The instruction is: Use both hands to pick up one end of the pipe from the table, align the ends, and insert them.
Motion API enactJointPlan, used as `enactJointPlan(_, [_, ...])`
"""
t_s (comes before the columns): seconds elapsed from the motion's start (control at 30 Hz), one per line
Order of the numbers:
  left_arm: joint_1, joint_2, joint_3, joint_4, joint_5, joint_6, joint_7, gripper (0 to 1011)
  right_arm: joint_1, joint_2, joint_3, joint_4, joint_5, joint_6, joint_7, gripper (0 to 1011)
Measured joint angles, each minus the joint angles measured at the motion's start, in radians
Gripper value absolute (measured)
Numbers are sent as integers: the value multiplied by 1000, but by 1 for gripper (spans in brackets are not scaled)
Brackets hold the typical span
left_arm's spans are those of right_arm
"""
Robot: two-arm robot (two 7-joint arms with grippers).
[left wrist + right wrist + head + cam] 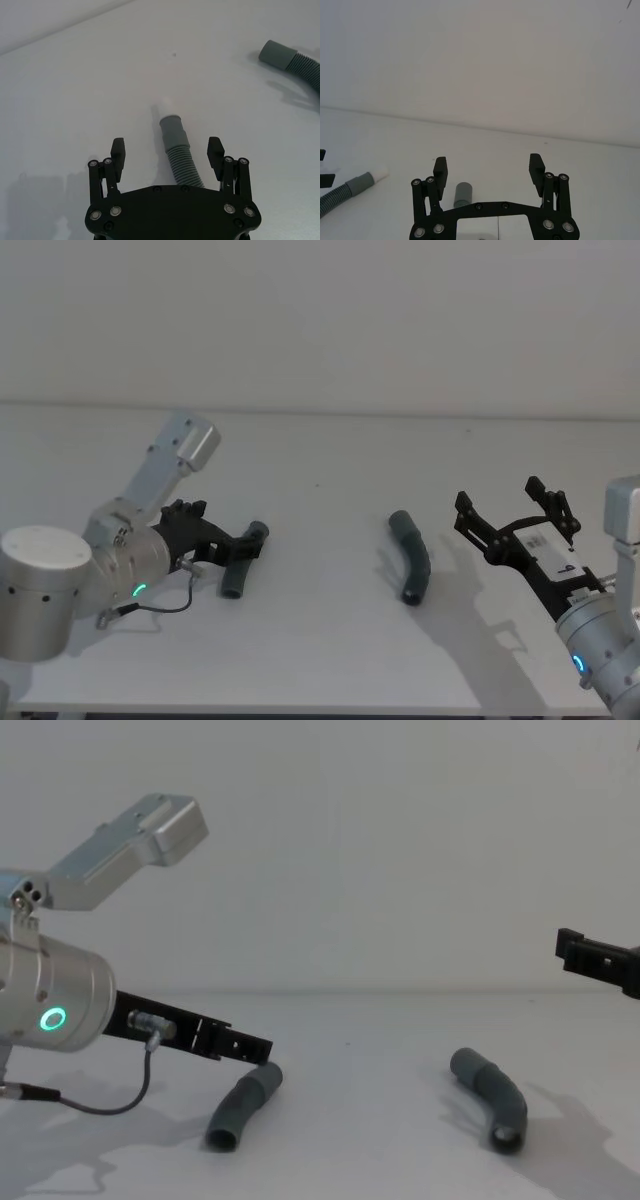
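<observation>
Closest in, the left arm (45, 590) is reaching in over the desk (320, 460) from the left, its green ring glowing and a thin cable (165, 608) looping beneath its wrist. Its left pincer (167, 146) is sitting low with fingers (118, 150) spread wide, straddling the left hose piece (179, 155) without pressing on it. The ribbed middle is running between the fingers, while the smooth cuff and its white tip (165, 106) are pointing out past them. That bent piece is lying flat on the desk's left half. Well apart, right of centre, the right hose piece (415, 555) is lying on the desk, also curved, one open end facing the near edge. Beside it on the right, the right pincer (498, 495) is hovering above the surface, fingers spread and pinching nothing, casting a shadow underneath.
</observation>
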Motion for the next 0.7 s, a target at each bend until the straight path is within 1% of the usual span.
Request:
enactJointPlan(0.27, [-31,-17,14,38,17,24,-3,1000,0,0,0,0,0,0,0,1001])
enactJointPlan(0.7, [-63,-46,25,96,37,26,-3,1000,0,0,0,0,0,0,0,1001])
